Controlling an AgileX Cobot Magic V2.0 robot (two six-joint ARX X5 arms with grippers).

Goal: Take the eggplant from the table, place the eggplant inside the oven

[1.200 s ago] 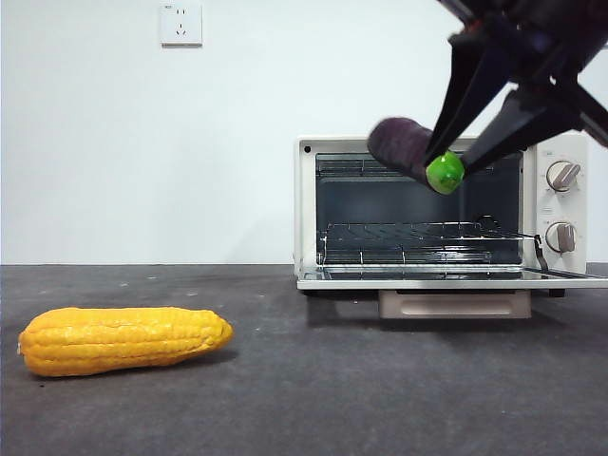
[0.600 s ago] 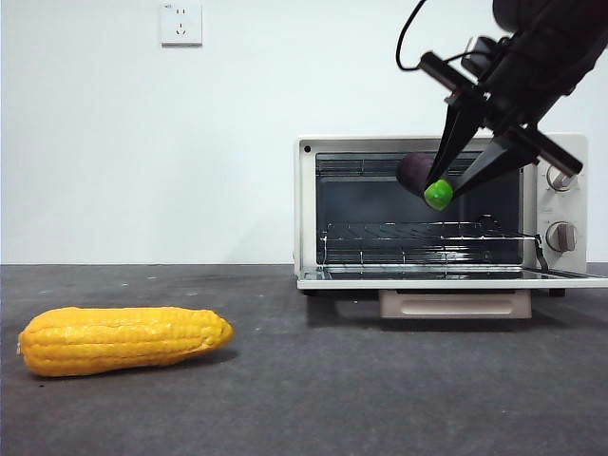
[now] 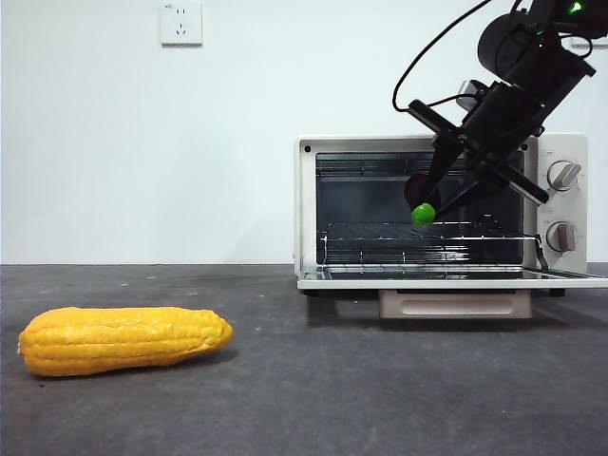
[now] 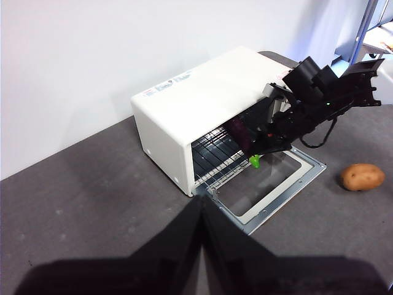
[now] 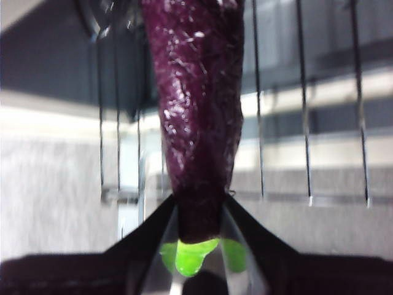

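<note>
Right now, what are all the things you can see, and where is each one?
eggplant: one, dark purple with a green cap, held in the oven's opening above the wire rack
oven: one, cream-white, door open, at the back of the table
corn: one, yellow-orange, lying on the table, far from the oven
potato: one, brown, on the table beside the open door
table: one, dark grey
wall socket: one, white, on the wall
right gripper: shut on the eggplant's stem end
left gripper: shut, holding nothing
</note>
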